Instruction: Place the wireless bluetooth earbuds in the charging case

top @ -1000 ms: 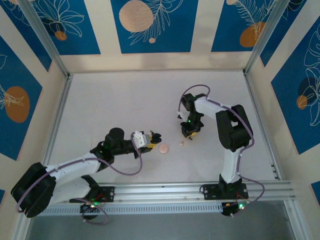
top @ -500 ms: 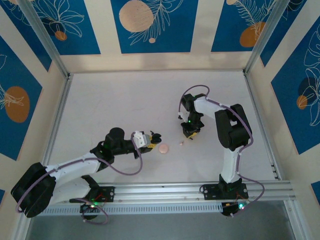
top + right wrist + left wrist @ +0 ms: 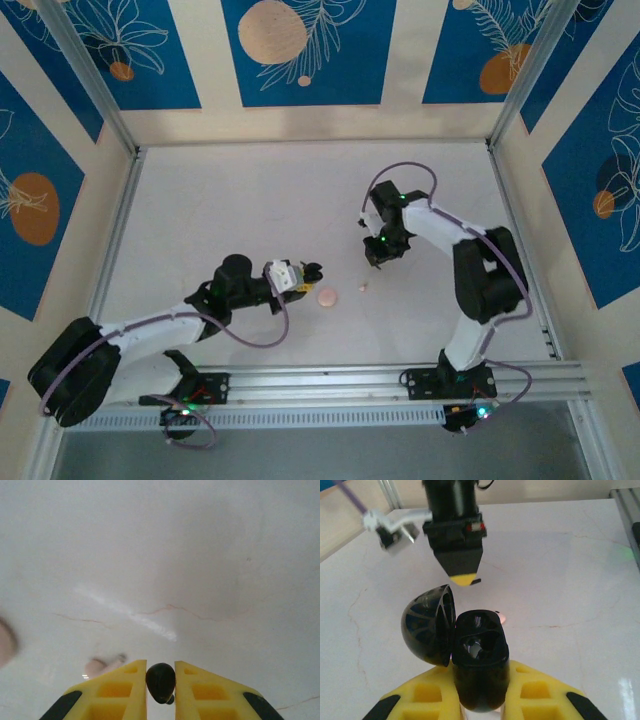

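White veined surface (image 3: 250, 210) inside blue-patterned walls (image 3: 300, 50). Near its middle the right hand (image 3: 160, 672) is pinched shut on a black earbud (image 3: 160, 684); a pink earbud (image 3: 363, 287) lies loose close by. Facing it, the left hand (image 3: 482, 679) clamps the black case (image 3: 490, 630), lid (image 3: 427, 625) swung open. Step seems the carry to the case; next the bud needs lining up over a free socket (image 3: 472, 647). Above, the right arm (image 3: 470, 250) folds, wrist down; the left arm (image 3: 160, 325) reaches out, wrist nearly level.
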Action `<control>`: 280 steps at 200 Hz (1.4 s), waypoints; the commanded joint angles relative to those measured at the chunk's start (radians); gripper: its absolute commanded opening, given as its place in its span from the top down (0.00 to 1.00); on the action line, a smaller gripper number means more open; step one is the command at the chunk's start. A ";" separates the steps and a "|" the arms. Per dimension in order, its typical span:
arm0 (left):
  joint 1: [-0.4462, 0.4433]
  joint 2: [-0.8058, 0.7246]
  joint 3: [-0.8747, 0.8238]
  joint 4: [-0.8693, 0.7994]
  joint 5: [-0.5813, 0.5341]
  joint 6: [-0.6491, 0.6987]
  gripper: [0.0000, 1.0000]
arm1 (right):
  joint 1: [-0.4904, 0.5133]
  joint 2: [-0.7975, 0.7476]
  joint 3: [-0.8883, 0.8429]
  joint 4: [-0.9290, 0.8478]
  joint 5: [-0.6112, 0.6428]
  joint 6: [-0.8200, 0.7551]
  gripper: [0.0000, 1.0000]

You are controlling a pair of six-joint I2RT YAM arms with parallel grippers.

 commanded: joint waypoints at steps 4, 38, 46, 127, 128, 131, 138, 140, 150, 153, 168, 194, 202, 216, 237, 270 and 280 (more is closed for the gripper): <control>0.000 0.043 0.011 0.172 -0.045 -0.017 0.86 | -0.027 -0.156 -0.094 0.177 -0.136 0.098 0.83; -0.008 0.114 0.023 0.267 -0.056 -0.044 0.86 | -0.063 -0.347 -0.251 0.414 -0.257 0.217 0.83; -0.012 0.129 0.025 0.295 -0.059 -0.050 0.86 | -0.067 -0.388 -0.287 0.476 -0.297 0.240 0.83; -0.025 0.281 0.091 0.500 -0.069 -0.152 0.86 | -0.041 -0.634 -0.558 1.019 -0.422 0.457 0.82; -0.024 0.283 0.092 0.503 -0.071 -0.153 0.86 | -0.041 -0.634 -0.558 1.022 -0.422 0.459 0.82; -0.024 0.287 0.093 0.510 -0.074 -0.159 0.86 | -0.038 -0.635 -0.562 1.032 -0.423 0.462 0.82; -0.024 0.297 0.097 0.527 -0.079 -0.168 0.86 | -0.030 -0.638 -0.570 1.056 -0.424 0.473 0.82; -0.024 0.300 0.097 0.531 -0.079 -0.170 0.86 | -0.027 -0.639 -0.573 1.067 -0.424 0.476 0.82; -0.024 0.312 0.104 0.551 -0.084 -0.180 0.86 | -0.010 -0.641 -0.588 1.113 -0.423 0.487 0.82; -0.023 0.316 0.106 0.557 -0.083 -0.184 0.86 | -0.003 -0.641 -0.591 1.125 -0.419 0.490 0.82; -0.025 0.332 0.112 0.583 -0.082 -0.198 0.86 | 0.022 -0.648 -0.611 1.178 -0.398 0.500 0.82; -0.025 0.350 0.119 0.610 -0.089 -0.211 0.86 | 0.053 -0.646 -0.632 1.257 -0.384 0.519 0.82; -0.023 0.353 0.121 0.612 -0.091 -0.213 0.86 | 0.061 -0.645 -0.632 1.266 -0.381 0.519 0.82; -0.023 0.356 0.121 0.621 -0.095 -0.214 0.86 | 0.072 -0.642 -0.635 1.281 -0.379 0.519 0.82; -0.024 0.358 0.121 0.623 -0.105 -0.216 0.87 | 0.090 -0.641 -0.641 1.317 -0.383 0.524 0.82; -0.024 0.357 0.118 0.632 -0.109 -0.221 0.87 | 0.111 -0.639 -0.639 1.329 -0.393 0.508 0.82; -0.025 0.356 0.118 0.631 -0.108 -0.220 0.86 | 0.115 -0.638 -0.637 1.331 -0.403 0.499 0.82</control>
